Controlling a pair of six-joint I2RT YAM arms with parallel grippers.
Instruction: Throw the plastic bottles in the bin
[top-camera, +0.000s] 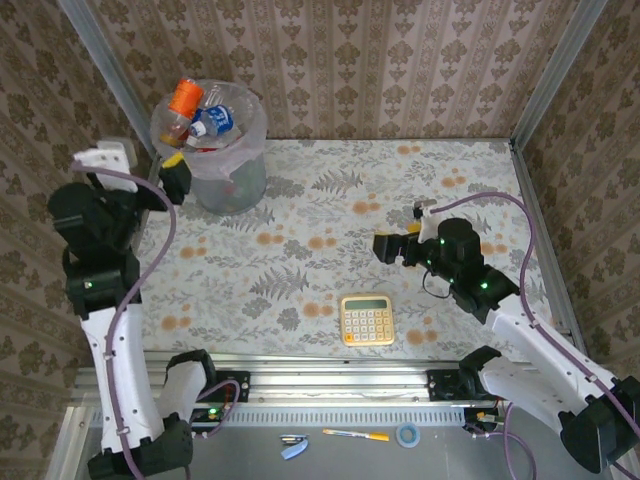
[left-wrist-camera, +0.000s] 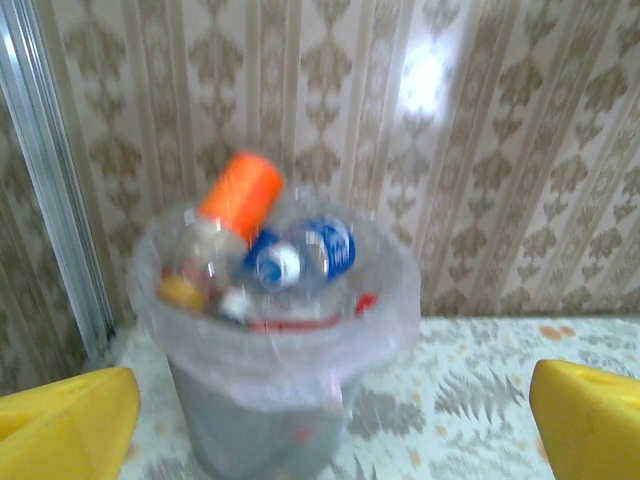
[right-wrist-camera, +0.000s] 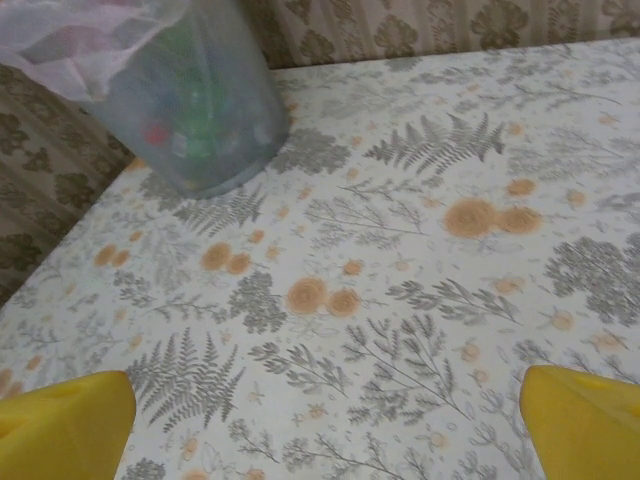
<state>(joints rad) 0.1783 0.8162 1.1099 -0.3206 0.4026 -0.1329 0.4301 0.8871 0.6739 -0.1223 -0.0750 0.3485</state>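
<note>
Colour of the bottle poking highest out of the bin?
Orange bottle; clearest in left wrist view.

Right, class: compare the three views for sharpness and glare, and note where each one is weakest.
Top external: sharp and evenly lit, bin and calculator crisp. Left wrist: bin and bottles soft, with a bright glare patch on the wallpaper behind. Right wrist: tablecloth fairly clear, bin in the upper left corner hazy.

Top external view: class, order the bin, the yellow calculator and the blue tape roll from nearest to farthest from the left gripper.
1. Bin, far left corner, right beside the left gripper.
2. Yellow calculator, near edge, right of centre.
3. Blue tape roll, bottom of the view, right of centre.
</note>
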